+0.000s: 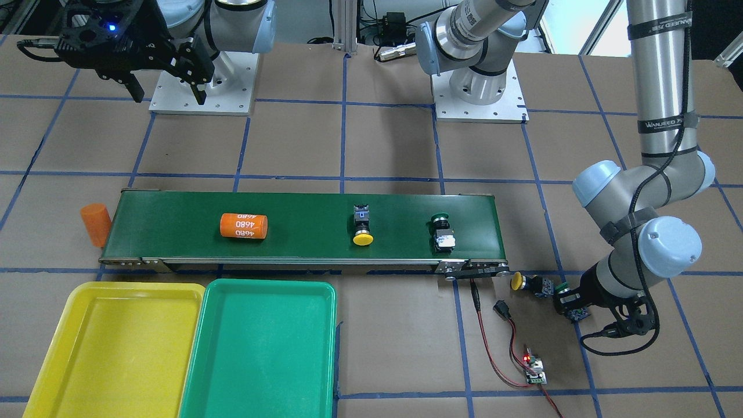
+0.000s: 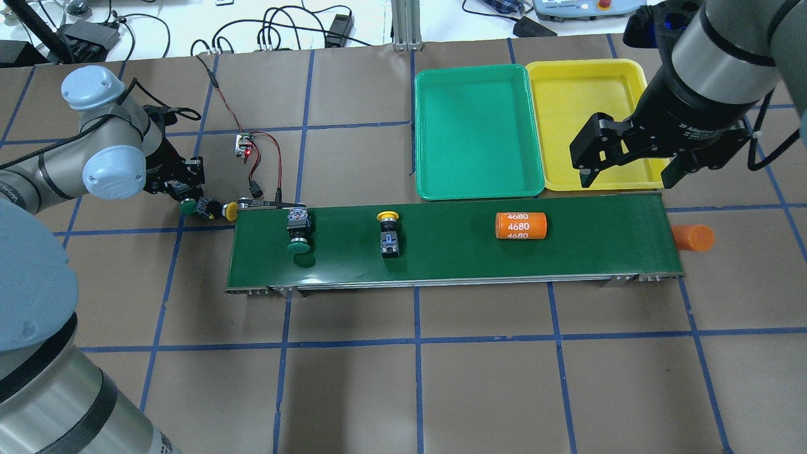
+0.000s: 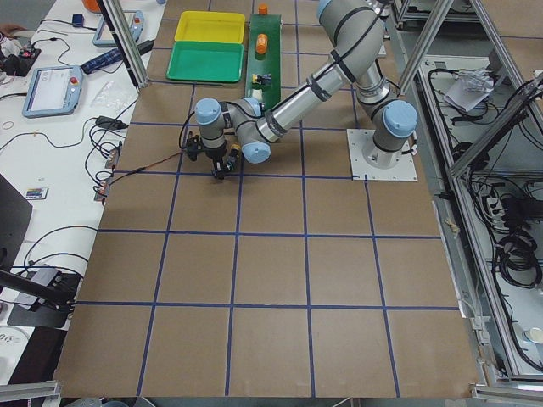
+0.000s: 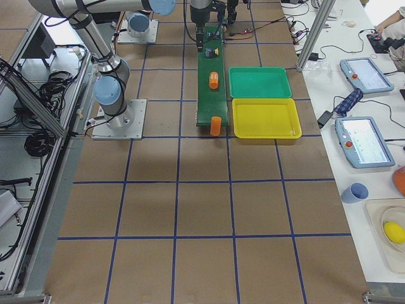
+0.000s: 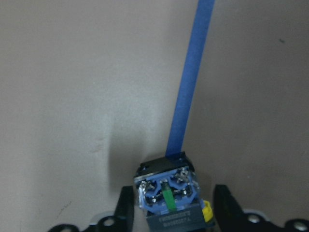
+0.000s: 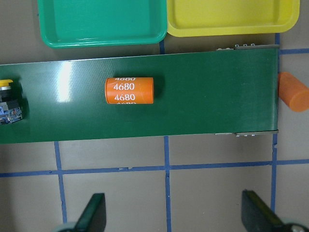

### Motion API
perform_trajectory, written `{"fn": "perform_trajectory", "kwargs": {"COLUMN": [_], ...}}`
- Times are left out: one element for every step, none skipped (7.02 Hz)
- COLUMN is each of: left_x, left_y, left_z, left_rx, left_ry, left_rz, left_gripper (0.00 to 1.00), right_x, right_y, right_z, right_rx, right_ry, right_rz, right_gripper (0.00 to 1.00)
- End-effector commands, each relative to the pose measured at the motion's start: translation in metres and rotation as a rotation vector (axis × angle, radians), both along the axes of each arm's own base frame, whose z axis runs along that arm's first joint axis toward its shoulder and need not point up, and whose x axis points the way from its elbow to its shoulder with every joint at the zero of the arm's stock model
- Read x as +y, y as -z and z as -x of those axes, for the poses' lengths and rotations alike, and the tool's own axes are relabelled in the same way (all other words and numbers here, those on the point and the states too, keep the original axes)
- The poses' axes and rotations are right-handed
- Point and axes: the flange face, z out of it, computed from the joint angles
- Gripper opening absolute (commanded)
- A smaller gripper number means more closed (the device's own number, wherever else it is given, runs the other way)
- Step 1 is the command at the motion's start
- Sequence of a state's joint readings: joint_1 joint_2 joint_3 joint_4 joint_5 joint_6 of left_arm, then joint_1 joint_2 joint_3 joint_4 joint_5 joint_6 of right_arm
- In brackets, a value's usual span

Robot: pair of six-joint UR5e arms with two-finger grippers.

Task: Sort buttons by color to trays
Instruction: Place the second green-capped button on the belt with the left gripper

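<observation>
Your left gripper [image 1: 572, 303] pinches the green-capped push-button switch [image 2: 188, 205] off the dark-green conveyor belt's [image 2: 454, 243] end; the shallow green plastic tray [image 2: 476, 132] lies far along the belt, nearer your spread right gripper [image 2: 627, 165].

Bright, even light from above fills every view, so shadows stay soft and short. A pale patch of glare lies on the conveyor belt [image 6: 145, 101] left of the orange cylinder [image 6: 129, 90]. In the left wrist view the button [image 5: 168, 193] casts a faint grey shadow to its left, and the picture is slightly soft. The side views bend a little toward their edges.
</observation>
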State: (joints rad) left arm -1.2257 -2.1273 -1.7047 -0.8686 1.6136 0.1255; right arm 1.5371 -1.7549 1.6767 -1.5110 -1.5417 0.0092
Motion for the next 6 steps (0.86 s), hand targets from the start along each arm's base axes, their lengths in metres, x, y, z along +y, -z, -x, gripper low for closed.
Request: {"fn": "perform_trajectory", "kwargs": {"left_x": [-0.005, -0.001, 0.019, 0.036, 0.058, 0.084], "left_y": [-0.032, -0.066, -0.105, -0.137, -0.151, -0.139], "left_z": [0.003, 0.012, 0.034, 0.074, 0.129, 0.164], "left_rx": [-0.016, -0.018, 0.004, 0.007, 0.0, 0.022], "left_ry": [0.057, 0.096, 0.123, 0.178, 0.254, 0.306], "left_rz": [0.048, 0.051, 0.009, 0.009, 0.001, -0.028], "left_gripper": [0.0, 0.0, 0.0, 0.0, 0.0, 0.0], "right_x": [0.0, 0.0, 0.0, 0.0, 0.0, 0.0], "right_y": [0.0, 0.0, 0.0, 0.0, 0.0, 0.0], "right_z": [0.0, 0.0, 0.0, 0.0, 0.0, 0.0], "right_rx": [0.0, 0.0, 0.0, 0.0, 0.0, 0.0], "right_ry": [0.0, 0.0, 0.0, 0.0, 0.0, 0.0], "right_rz": [0.0, 0.0, 0.0, 0.0, 0.0, 0.0], "right_gripper": [1.0, 1.0, 1.0, 1.0, 1.0, 1.0]}}
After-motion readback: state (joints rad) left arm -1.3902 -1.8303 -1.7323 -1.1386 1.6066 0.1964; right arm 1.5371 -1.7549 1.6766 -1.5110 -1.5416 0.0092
